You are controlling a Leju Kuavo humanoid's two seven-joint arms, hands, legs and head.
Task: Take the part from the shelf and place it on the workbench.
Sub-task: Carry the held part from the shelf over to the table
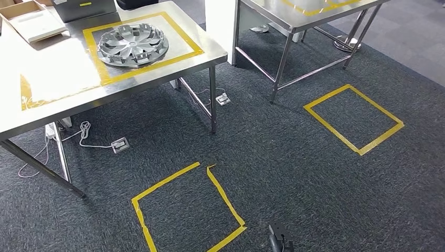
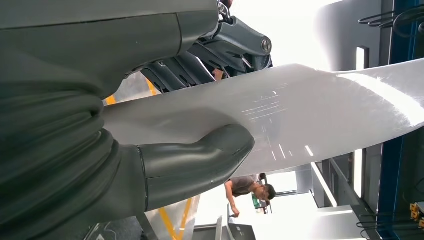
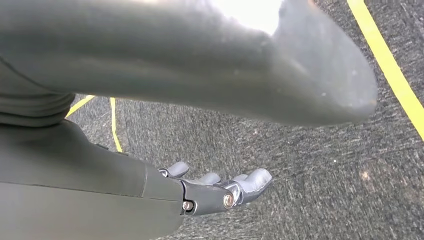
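Progress looks about halfway, judging by the views: the left hand [image 2: 165, 130] holds a pale, smooth, curved part [image 2: 320, 115], with the thick thumb pressed on one face and the darker fingers [image 2: 200, 60] wrapped over the other, so the pick from the shelf seems done and the placing is still to come. The right hand [image 3: 220, 192] hangs over the carpet with nothing in it, its fingers stretched out and a little apart. The workbench [image 1: 52, 79] stands ahead in the head view, a steel table with yellow tape frames on its top; a silver wheel cover [image 1: 133, 44] already lies inside one frame, and the taped area beside it is bare, which is probably where the held part belongs. The floor is dark grey carpet [image 1: 294, 157] marked with yellow tape squares [image 1: 189, 210]; a second steel table [image 1: 304, 16] stands further off, and white cables [image 1: 78, 134] trail beneath the workbench. A person [image 2: 247, 190] bends over in the background of the left wrist view.
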